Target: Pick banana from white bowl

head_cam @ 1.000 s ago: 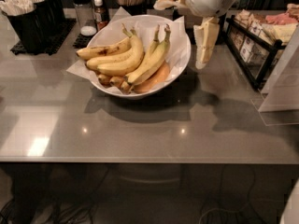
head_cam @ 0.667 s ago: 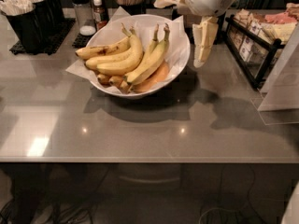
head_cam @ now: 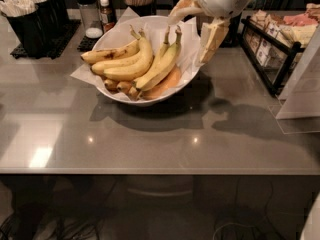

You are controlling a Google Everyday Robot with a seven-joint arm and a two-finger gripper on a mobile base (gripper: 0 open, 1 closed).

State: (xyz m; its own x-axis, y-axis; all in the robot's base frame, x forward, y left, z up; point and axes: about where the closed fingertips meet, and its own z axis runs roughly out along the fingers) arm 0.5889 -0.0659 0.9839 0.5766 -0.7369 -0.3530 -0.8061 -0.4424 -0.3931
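Note:
The white bowl point(head_cam: 120, 98), lined with crinkled white paper, stands at the back middle of the grey counter and holds several bananas. The long, slender, curved yellow banana point(head_cam: 159, 68) lies on the right side of the pile, its stem pointing up and back. A yellow banana with a dark blotch point(head_cam: 107, 54) lies at the back left. Short brown-ended bananas point(head_cam: 120, 86) lie under the pile. My gripper point(head_cam: 189, 39) is open and empty above the bowl's right rim. One finger point(head_cam: 181, 10) reaches over the bowl and the other point(head_cam: 212, 39) hangs just outside it.
A black cutlery holder point(head_cam: 30, 14) stands at the back left, with a shaker point(head_cam: 87, 14) and a small bottle point(head_cam: 105, 11) beside it. A black wire rack of packets point(head_cam: 275, 44) and a clear stand point(head_cam: 300, 99) are at the right. The counter's front edge point(head_cam: 150, 171) runs across.
My gripper has edged slightly left toward the bowl's rim. The bananas and the bowl have not moved.

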